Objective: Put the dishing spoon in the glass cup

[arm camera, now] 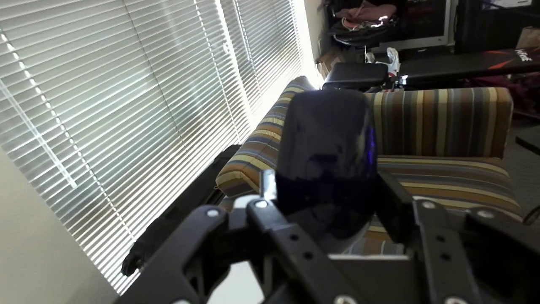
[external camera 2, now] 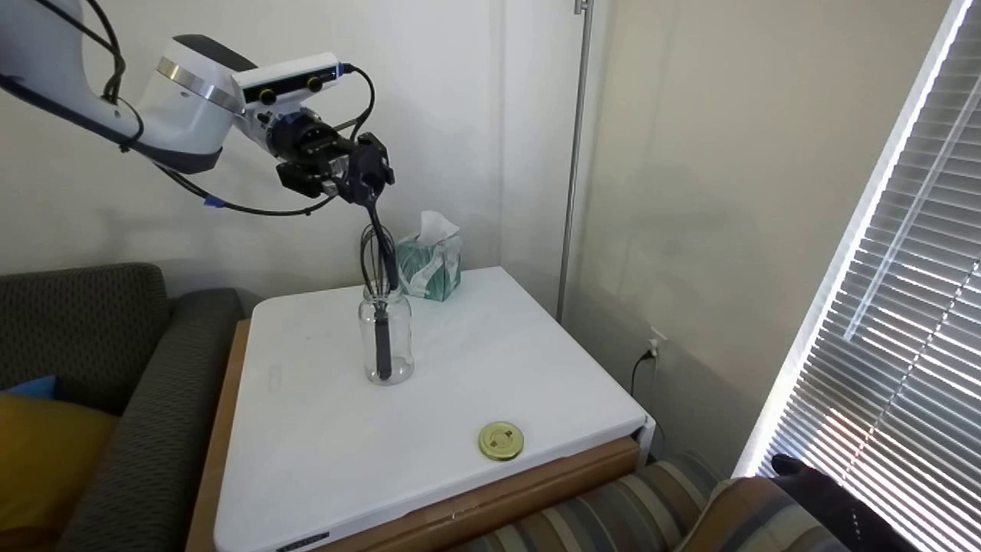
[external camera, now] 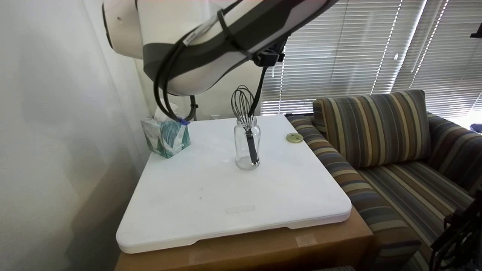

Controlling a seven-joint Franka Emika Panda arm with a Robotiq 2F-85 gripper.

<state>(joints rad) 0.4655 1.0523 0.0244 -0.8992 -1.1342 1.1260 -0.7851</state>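
Dishing spoon [arm camera: 325, 156], black, one. Clasped at its bowl by the gripper [arm camera: 331, 194], fingers on either side; handle hangs down at a slant, lower end close to the mouth of the glass cup [external camera: 241, 146]. Whether that end is above the rim or inside it, I cannot tell.

Glass cup, clear, one. Upright on the white table [external camera 2: 314, 429]; contains one whisk [external camera 2: 375, 261], handle down, wires spreading above the rim.

Hazards, in my judgement. Tangling: the whisk's wires take up part of the mouth and may catch the spoon's handle. Tipping: a sideways push of the handle on the rim could topple the glass cup. Slipping: the bowl looks smooth and may swivel in the fingers. Dropping: letting go before the end is well inside would likely leave the spoon outside.

Views. Wrist view: bowl between the fingers; no glass cup. Handle near whisk: in both exterior views. In an exterior view the arm [external camera: 211, 52] covers much of the gripper. Gold lid [external camera 2: 501, 441]: in both exterior views, missing from the wrist view.
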